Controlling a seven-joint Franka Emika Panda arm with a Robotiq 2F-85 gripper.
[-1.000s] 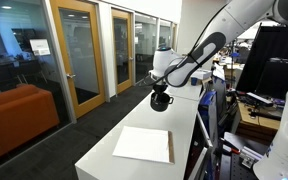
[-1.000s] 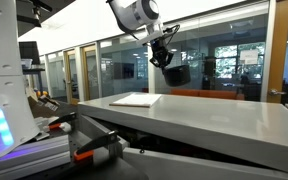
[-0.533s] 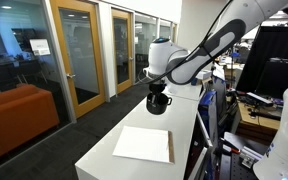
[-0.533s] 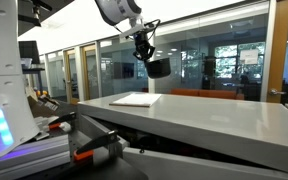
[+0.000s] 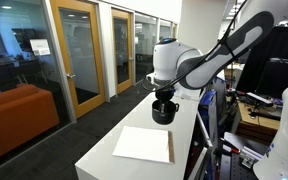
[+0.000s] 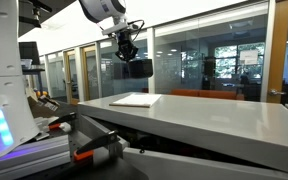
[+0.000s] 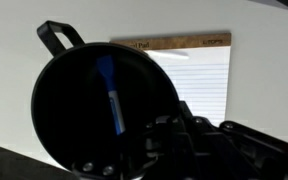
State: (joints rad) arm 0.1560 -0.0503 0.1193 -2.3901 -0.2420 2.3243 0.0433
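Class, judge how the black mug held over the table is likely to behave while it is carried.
The mug looks rigid, so it probably keeps its shape in the gripper, which is shut near its rim. Its smooth-looking wall may be slippery. The blue pen lying loose inside will likely slide or rattle if the mug tilts.

view: wrist | notepad (image 7: 199, 75): left part hidden behind black cup (image 7: 104, 110) | fingers (image 7: 189, 140): dark, blurred, outline unclear

Glass-walled office around a long white table (image 5: 96, 162)
Wood-framed glass doors (image 5: 76, 55) line the corridor wall; an orange sofa (image 5: 19, 115) sits behind the glazing, dark carpet (image 5: 96, 115) runs alongside, and trees show through tall glass partitions (image 6: 214, 60).
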